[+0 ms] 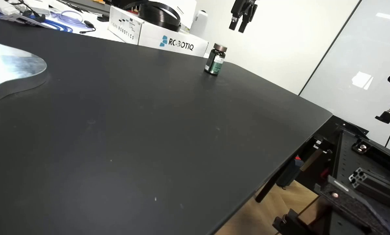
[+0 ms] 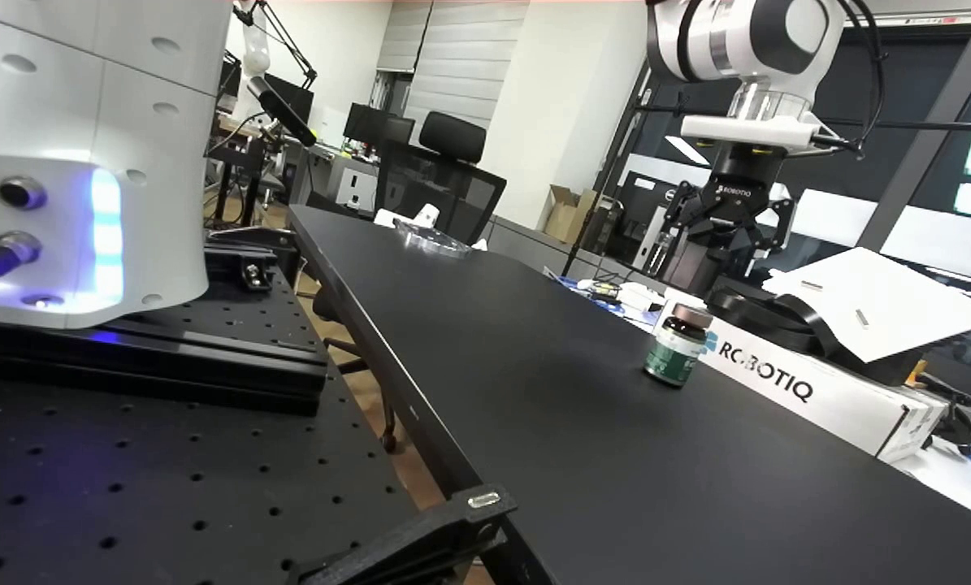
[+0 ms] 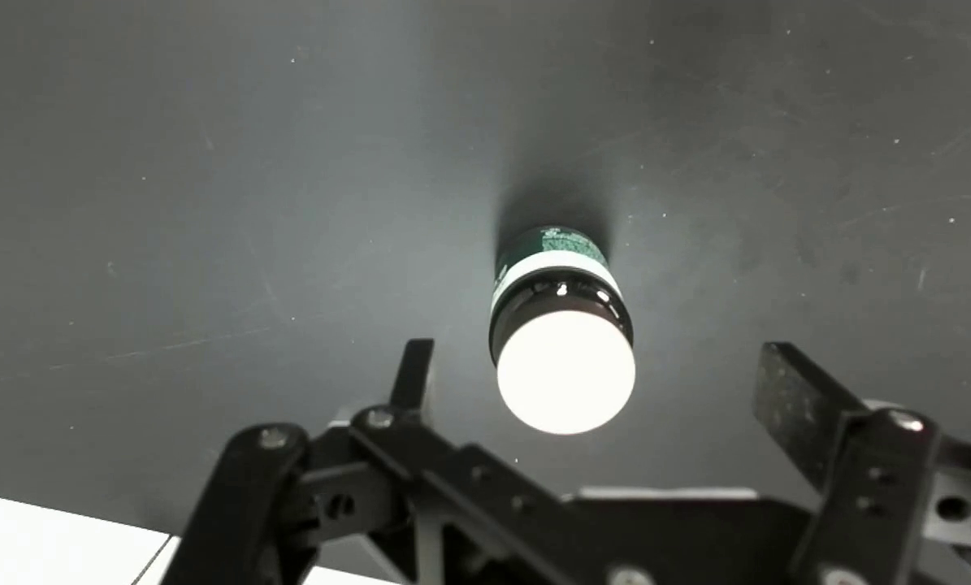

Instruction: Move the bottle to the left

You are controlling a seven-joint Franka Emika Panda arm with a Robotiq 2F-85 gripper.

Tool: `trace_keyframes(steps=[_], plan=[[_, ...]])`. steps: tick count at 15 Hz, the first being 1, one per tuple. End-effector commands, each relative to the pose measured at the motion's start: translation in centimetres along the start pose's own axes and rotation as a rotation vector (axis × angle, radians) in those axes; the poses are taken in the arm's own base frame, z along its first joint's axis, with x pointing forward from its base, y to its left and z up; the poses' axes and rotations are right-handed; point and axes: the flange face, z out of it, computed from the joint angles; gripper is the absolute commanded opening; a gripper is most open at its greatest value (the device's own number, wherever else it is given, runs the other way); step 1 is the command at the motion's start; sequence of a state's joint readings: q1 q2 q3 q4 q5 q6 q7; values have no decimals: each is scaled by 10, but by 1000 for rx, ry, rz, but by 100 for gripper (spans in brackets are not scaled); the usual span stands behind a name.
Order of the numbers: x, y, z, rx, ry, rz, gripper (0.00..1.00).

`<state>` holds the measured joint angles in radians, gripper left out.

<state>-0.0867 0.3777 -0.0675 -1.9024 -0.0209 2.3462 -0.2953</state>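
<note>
ROBOTIQ, large capitals: on the long white cardboard box (image 1: 149, 35), next to a blue emblem (image 1: 163, 41); readable in both exterior views.
LEAN ROBOTICS: in smaller capitals on the box's adjoining face (image 1: 124, 27), in an exterior view.
No readable letters: on the body (image 2: 730, 195) of the black two-finger gripper (image 3: 599, 357), in either exterior view.
Marks by the sockets (image 2: 22, 192): too blurred to read, on the white rounded robot housing (image 2: 62, 122) with its lit blue-white strip (image 2: 106, 236).
Green label (image 2: 670, 366): below a pale band round the small dark green cylindrical bottle (image 1: 215, 60); its print is too small to read.
Brown cap (image 1: 220, 47): on the bottle's top in both exterior views; glaring white in the wrist view.
Bottle's place: upright on the matte black tabletop (image 1: 149, 130), near the edge along which the box lies.
Pads (image 3: 800, 414): wide apart, the gap much broader than the cap, which shows between them in the wrist view.
Gripper's contact: clear of the bottle, hanging higher than it in both exterior views.
White-and-grey jointed arm (image 2: 721, 41): above the gripper, which points downward.
</note>
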Motion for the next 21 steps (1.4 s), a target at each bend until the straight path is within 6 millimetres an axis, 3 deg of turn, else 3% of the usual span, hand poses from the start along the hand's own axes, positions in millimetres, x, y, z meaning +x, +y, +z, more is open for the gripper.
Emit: trace_keyframes(steps=[1,11,12,13,17,21], plan=[[2,7,24,-8,13,-1,100],[7,-3,81,-8,93,9,100],[7,-5,84,-16,109,-1,75],[8,-7,86,-23,126,-7,74],[10,-12,83,-42,175,-23,45],[9,-18,59,-34,146,-17,42]])
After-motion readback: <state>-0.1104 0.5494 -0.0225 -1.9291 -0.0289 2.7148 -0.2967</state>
